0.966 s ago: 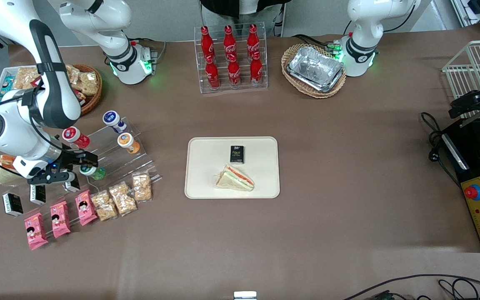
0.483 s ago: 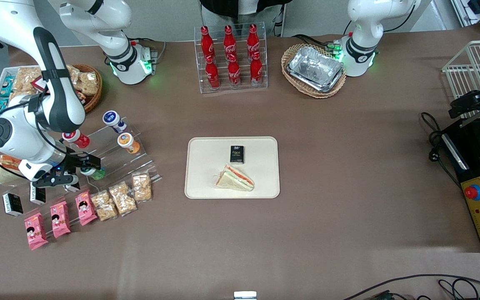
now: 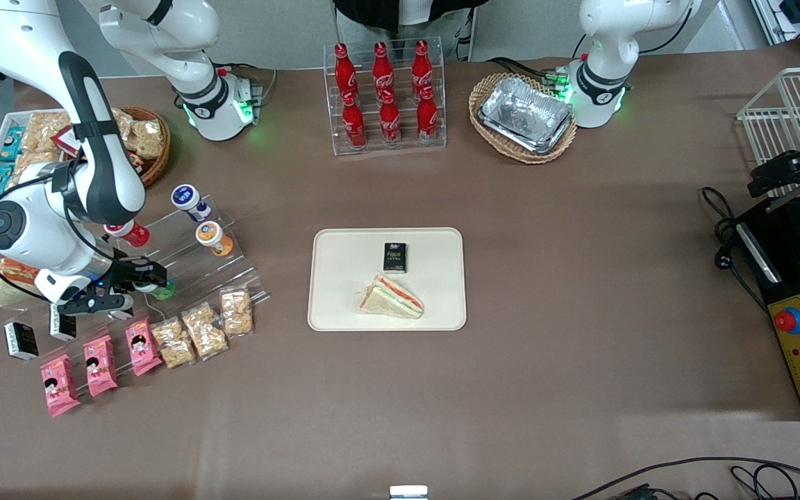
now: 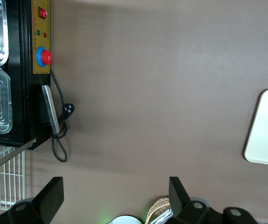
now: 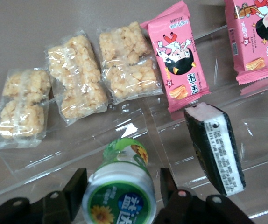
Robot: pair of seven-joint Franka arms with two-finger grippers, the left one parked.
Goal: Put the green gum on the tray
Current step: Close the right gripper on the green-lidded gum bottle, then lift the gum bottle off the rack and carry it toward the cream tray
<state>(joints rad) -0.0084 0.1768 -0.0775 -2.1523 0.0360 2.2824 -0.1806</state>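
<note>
- The gripper straddles the green gum on the clear stepped rack, its 2 fingers spread either side of the cap, not yet pressing.
- Closing off-centre could tip the bottle, or knock the black-and-white packet beside it.
- The tray lies well apart, toward mid-tabletop.
- From the front, the gripper hides most of the gum.

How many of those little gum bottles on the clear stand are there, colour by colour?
Red gum bottle: 1
Blue gum bottle: 1
Orange gum bottle: 1
Green gum: 1, with the gripper at it
Total: 4
</note>
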